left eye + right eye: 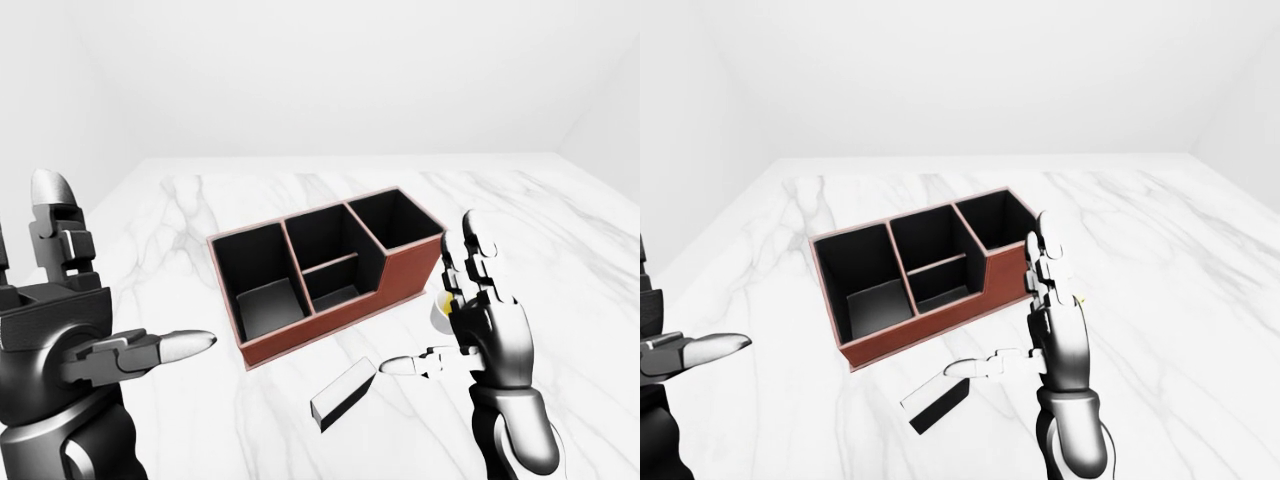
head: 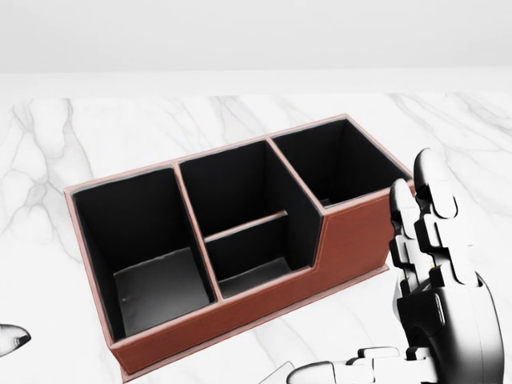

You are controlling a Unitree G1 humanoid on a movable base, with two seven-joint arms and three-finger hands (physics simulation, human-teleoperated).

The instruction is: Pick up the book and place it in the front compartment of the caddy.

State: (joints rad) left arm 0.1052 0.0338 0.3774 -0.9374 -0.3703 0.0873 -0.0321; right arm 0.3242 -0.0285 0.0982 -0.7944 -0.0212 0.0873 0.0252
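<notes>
While the book (image 1: 343, 394) stands on its edge on the marble table (image 1: 600, 300), just below the long low wall of the caddy (image 1: 405, 278) in the left-eye view, neither of your hands has hold of it; the right hand (image 1: 482, 335) stands upright just beside its right end, fingers straight up and thumb stretched toward the book, wide open and empty; I judge it is posed like this to come at the book from the side. The left hand (image 1: 70, 330) is held up well apart at the left edge, also open, thumb pointing right, holding nothing; it seems only to wait. The caddy sits at an angle; its compartments look empty, and the middle one is split by a low divider, so you should decide which pocket counts as the front one. A small white cup (image 1: 441, 312) with something yellow inside stands near the caddy's right corner, mostly hidden behind your right hand; it could be knocked when you lift. In the head view only a corner of the book shows at the bottom edge.
</notes>
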